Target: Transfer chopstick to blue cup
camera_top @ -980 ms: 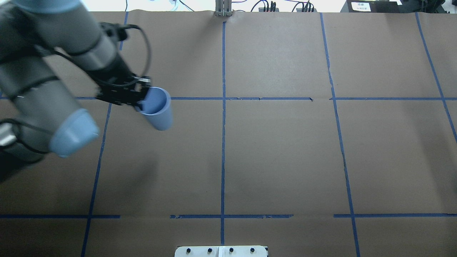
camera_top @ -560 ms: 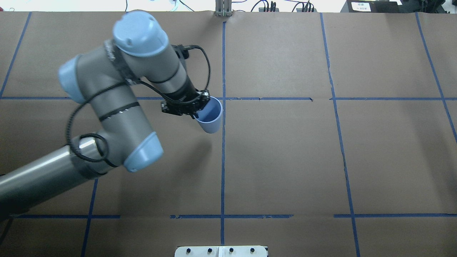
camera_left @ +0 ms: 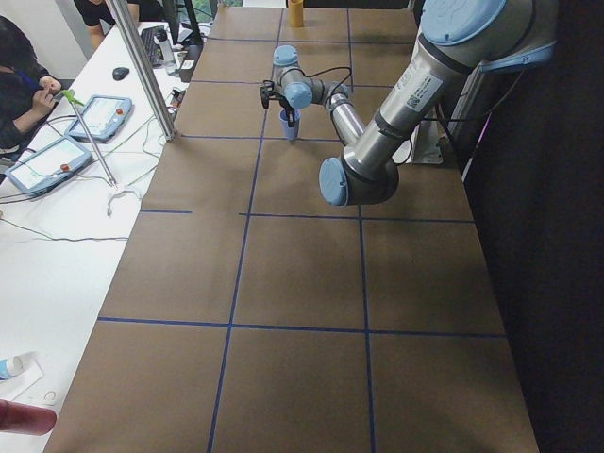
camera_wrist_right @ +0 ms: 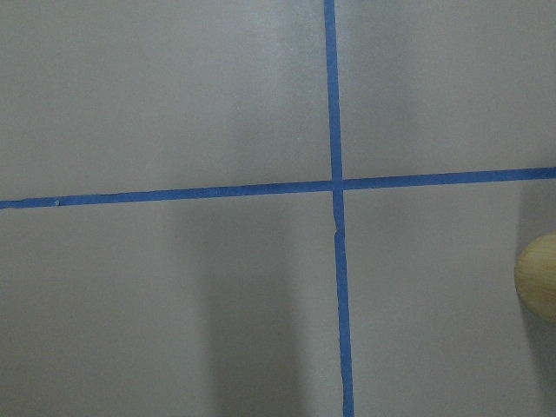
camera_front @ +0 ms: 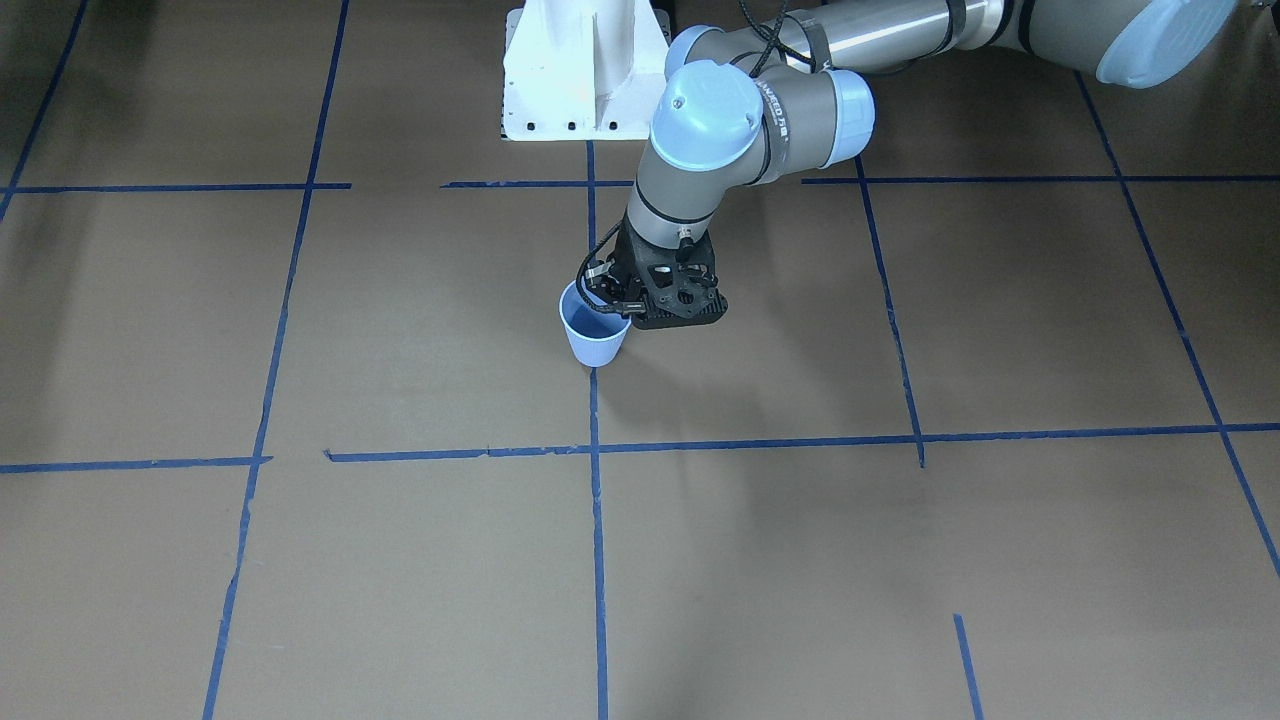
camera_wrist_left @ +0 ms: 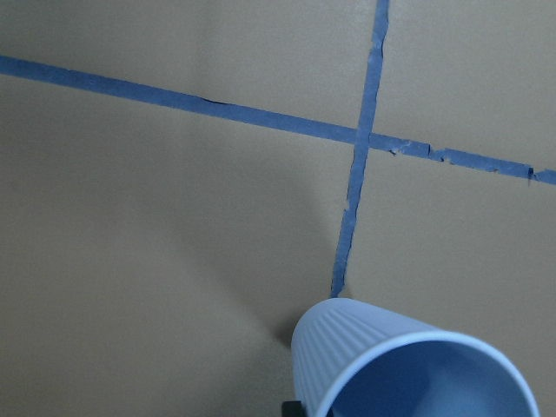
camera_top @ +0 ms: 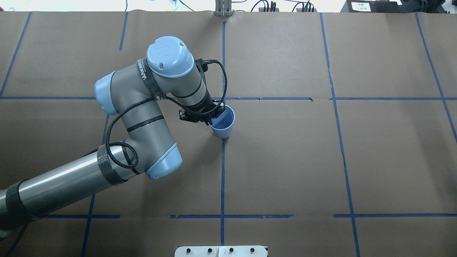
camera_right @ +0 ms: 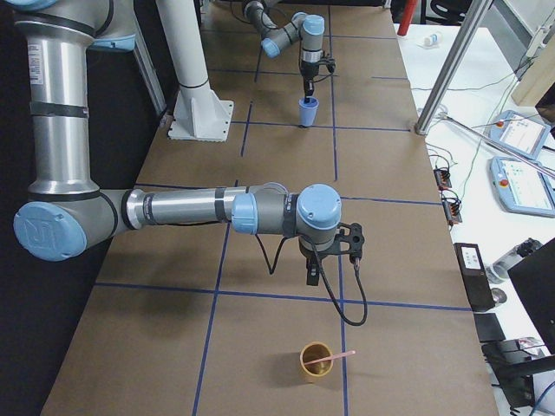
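My left gripper (camera_top: 211, 117) is shut on the rim of the pale blue ribbed cup (camera_top: 222, 124), with one finger inside it. The cup stands upright at the table's centre tape line, at or just above the paper (camera_front: 594, 336). It fills the lower edge of the left wrist view (camera_wrist_left: 408, 369). A pink chopstick (camera_right: 336, 356) sticks out of a tan cup (camera_right: 316, 361) at the table's right end. My right gripper (camera_right: 310, 270) points down a short way from that tan cup; I cannot tell whether it is open or shut.
The tan cup's edge shows in the right wrist view (camera_wrist_right: 540, 288) and far off in the exterior left view (camera_left: 295, 11). The white robot base (camera_front: 585, 70) stands at the table's near edge. A side table with tablets (camera_right: 525, 173) and a metal post (camera_right: 451, 69) lie beyond.
My left arm has carried the blue cup to the right, from the left part of the table to the centre tape line, and lowered it.
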You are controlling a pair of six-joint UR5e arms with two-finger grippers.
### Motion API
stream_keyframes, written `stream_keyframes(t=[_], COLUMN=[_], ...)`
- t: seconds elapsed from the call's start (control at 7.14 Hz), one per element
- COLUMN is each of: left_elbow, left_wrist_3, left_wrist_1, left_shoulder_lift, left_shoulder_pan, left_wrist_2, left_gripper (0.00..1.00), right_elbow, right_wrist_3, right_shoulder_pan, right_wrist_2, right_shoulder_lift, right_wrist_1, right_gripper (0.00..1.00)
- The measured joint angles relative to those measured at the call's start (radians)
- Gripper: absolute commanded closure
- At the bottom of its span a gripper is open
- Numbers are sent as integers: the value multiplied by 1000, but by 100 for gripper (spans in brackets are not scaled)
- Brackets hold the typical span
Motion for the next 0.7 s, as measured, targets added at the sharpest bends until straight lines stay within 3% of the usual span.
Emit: stream_keyframes(t=[0.14, 0.28, 0.7], left_elbow=[3, 3, -17], left_wrist_3=[2, 6, 20], left_wrist_1=[-2, -3, -1], left_shoulder_lift=[2, 3, 4], left_shoulder_pan=[5, 7, -2], left_wrist_2=[1, 0, -2], left_gripper=[32, 0, 0], right_elbow=[-1, -2, -3], right_wrist_3=[0, 0, -1], right_shoulder_pan=[0, 0, 0], right_wrist_2=[0, 1, 2], right_shoulder_lift=[0, 1, 0], right_wrist_1=[0, 0, 0], right_gripper=[0, 0, 0])
